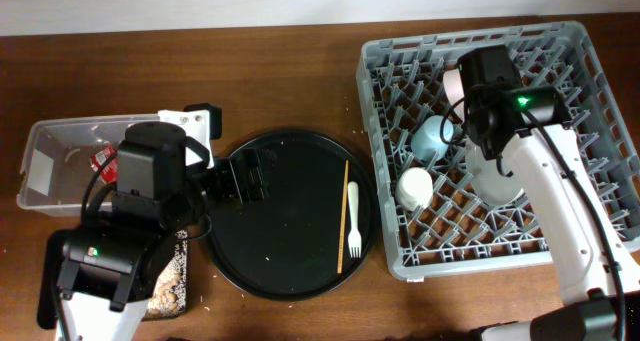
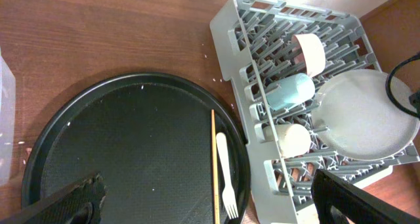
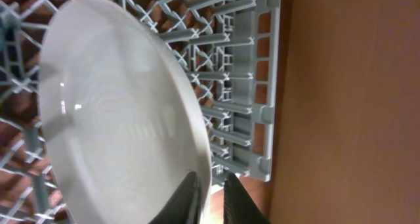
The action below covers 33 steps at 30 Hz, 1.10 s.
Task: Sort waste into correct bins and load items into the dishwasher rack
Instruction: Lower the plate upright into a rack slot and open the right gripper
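Straddling the rim of the pale grey plate point(image 3: 118, 119), the right hand point(image 3: 211, 201) stands barely parted; whether it grips cannot be told. That plate sits inside the dishwasher rack point(image 3: 249, 86). Left of the rack, the left hand point(image 2: 207, 191) gapes wide above the round black tray point(image 2: 131, 138).

The rack point(image 1: 470, 264) is showing grey in a grid pattern. The light blue cup point(image 1: 432, 139), cream cup point(image 1: 415, 188) and pale grey plate point(image 2: 364, 115) are looking plain. The round tray point(image 1: 280, 231) is appearing black, the fork point(image 1: 353, 219) white, the table point(image 1: 300, 81) brown.
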Available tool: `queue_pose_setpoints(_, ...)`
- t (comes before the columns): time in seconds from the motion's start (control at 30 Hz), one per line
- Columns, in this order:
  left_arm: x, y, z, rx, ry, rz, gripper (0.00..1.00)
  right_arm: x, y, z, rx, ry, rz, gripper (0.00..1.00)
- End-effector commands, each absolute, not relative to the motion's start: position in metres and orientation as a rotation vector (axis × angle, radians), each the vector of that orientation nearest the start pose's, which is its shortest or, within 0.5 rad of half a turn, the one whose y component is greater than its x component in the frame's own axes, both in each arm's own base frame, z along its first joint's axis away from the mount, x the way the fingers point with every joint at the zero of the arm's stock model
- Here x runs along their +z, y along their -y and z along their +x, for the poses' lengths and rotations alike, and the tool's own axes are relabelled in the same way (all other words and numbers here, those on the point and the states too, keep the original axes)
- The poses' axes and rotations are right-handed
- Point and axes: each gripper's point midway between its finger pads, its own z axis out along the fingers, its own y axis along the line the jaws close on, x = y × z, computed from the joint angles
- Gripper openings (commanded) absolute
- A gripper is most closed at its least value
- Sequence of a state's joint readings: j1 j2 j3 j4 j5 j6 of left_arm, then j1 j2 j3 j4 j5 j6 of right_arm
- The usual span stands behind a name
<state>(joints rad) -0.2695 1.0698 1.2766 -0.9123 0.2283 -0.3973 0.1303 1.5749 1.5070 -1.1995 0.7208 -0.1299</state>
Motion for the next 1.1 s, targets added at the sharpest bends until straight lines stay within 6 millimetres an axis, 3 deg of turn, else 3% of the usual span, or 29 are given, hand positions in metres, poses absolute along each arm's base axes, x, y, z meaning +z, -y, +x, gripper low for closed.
queue_pose_setpoints(0.0, 0.305, 0.117, 0.285, -0.593, -2.304, -0.020, 0.99, 0.228, 0.067, 0.346, -0.956, -2.665, -0.168, 0.35)
queue_pose_setpoints(0.03, 0.306, 0.117, 0.285, -0.593, -2.304, -0.020, 0.99, 0.227, 0.065, 0.347, -0.930, -2.667, -0.170, 0.43)
queue_pose_setpoints(0.13, 0.306, 0.117, 0.285, -0.593, -2.304, -0.020, 0.99, 0.226, 0.063, 0.348, -0.910, -2.670, -0.171, 0.45)
queue_pose_setpoints(0.3, 0.305, 0.117, 0.285, -0.593, -2.304, -0.020, 0.99, 0.234, 0.063, 0.348, -0.899, -2.640, -0.153, 0.63)
queue_pose_setpoints(0.37, 0.305, 0.117, 0.285, -0.593, -2.304, -0.020, 0.99, 0.237, 0.063, 0.348, -0.896, -2.629, -0.147, 0.65)
queue_pose_setpoints(0.43, 0.305, 0.117, 0.285, -0.593, -2.305, -0.020, 0.99, 0.238, 0.063, 0.347, -0.896, -2.627, -0.144, 0.81)
queue_pose_setpoints(0.57, 0.305, 0.117, 0.285, -0.593, -2.304, -0.020, 0.99, 0.244, 0.063, 0.348, -0.884, -2.608, -0.117, 0.81)
queue_pose_setpoints(0.63, 0.305, 0.116, 0.285, -0.593, -2.304, -0.020, 0.99, 0.272, 0.055, 0.346, -0.767, -2.540, -0.047, 0.81)
queue_pose_setpoints(0.67, 0.305, 0.117, 0.285, -0.593, -2.304, -0.020, 0.99, 0.290, 0.030, 0.342, -0.527, -2.508, -0.078, 0.85)
queue_pose_setpoints(0.7, 0.305, 0.117, 0.285, -0.593, -2.304, -0.020, 0.99, 0.294, 0.012, 0.338, -0.379, -2.505, -0.117, 0.85)
queue_pose_setpoints(0.73, 0.305, 0.117, 0.285, -0.593, -2.304, -0.020, 0.99, 0.298, -0.005, 0.331, -0.243, -2.499, -0.156, 0.84)
queue_pose_setpoints(0.77, 0.305, 0.117, 0.285, -0.593, -2.304, -0.020, 0.99, 0.299, -0.024, 0.321, -0.095, -2.508, -0.205, 0.73)
queue_pose_setpoints(0.8, 0.305, 0.116, 0.285, -0.593, -2.304, -0.020, 0.99, 0.296, -0.043, 0.309, 0.057, -2.536, -0.257, 0.47)
queue_pose_setpoints(0.83, 0.305, 0.117, 0.285, -0.593, -2.304, -0.020, 0.99, 0.291, -0.055, 0.300, 0.155, -2.569, -0.288, 0.32)
queue_pose_setpoints(0.87, 0.305, 0.116, 0.285, -0.593, -2.304, -0.020, 0.99, 0.285, -0.063, 0.294, 0.219, -2.601, -0.306, 0.23)
queue_pose_setpoints(0.9, 0.305, 0.117, 0.285, -0.593, -2.304, -0.020, 0.99, 0.279, -0.068, 0.290, 0.263, -2.628, -0.316, 0.17)
queue_pose_setpoints(1.0, 0.305, 0.117, 0.285, -0.593, -2.305, -0.020, 0.99, 0.238, -0.076, 0.279, 0.353, -2.805, -0.325, 0.10)
queue_pose_setpoints(1.07, 0.305, 0.117, 0.285, -0.593, -2.304, -0.020, 0.99, 0.219, -0.076, 0.277, 0.358, -2.878, -0.321, 0.10)
